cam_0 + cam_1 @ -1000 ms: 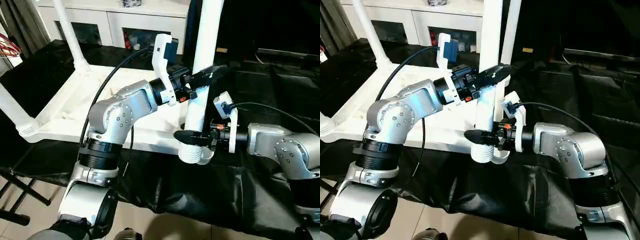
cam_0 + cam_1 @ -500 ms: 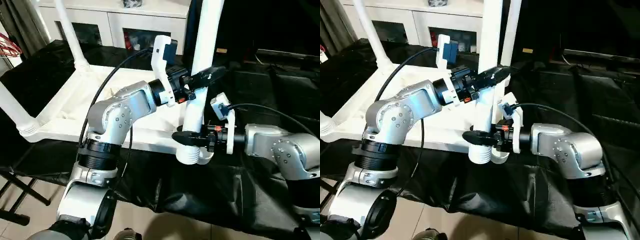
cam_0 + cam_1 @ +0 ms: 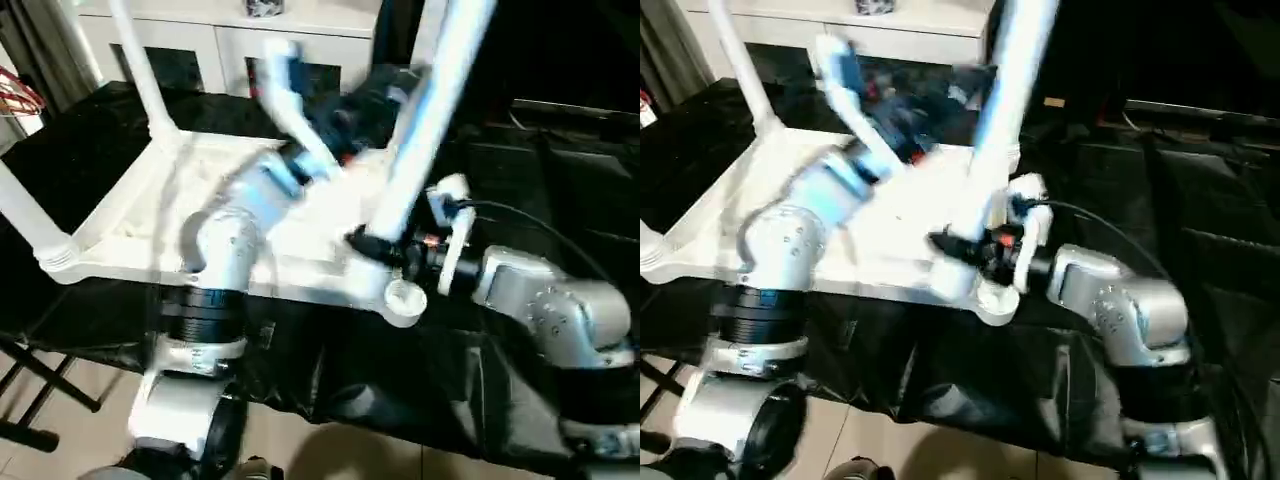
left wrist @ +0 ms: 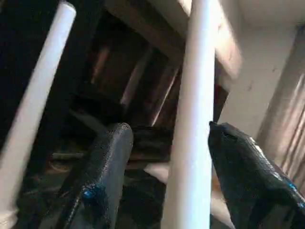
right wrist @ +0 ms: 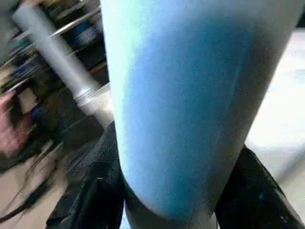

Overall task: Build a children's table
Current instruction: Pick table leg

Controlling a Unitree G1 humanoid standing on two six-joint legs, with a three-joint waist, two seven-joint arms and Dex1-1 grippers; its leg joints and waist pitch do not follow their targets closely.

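White plastic, the upturned tabletop [image 3: 130, 225] lies on a black-draped surface [image 3: 520, 400] with two legs [image 3: 140, 75] standing in its far and left corner sockets, while a third leg [image 3: 425, 120] leans over the near right corner socket [image 3: 405, 298]. The right pincer [image 3: 372, 246] is clamped on this leaning leg low down, just above the socket. The left pincer [image 4: 164, 143] has its fingers [image 4: 107, 162] spread either side of the same leg higher up, with a gap on both sides and no grip on it.
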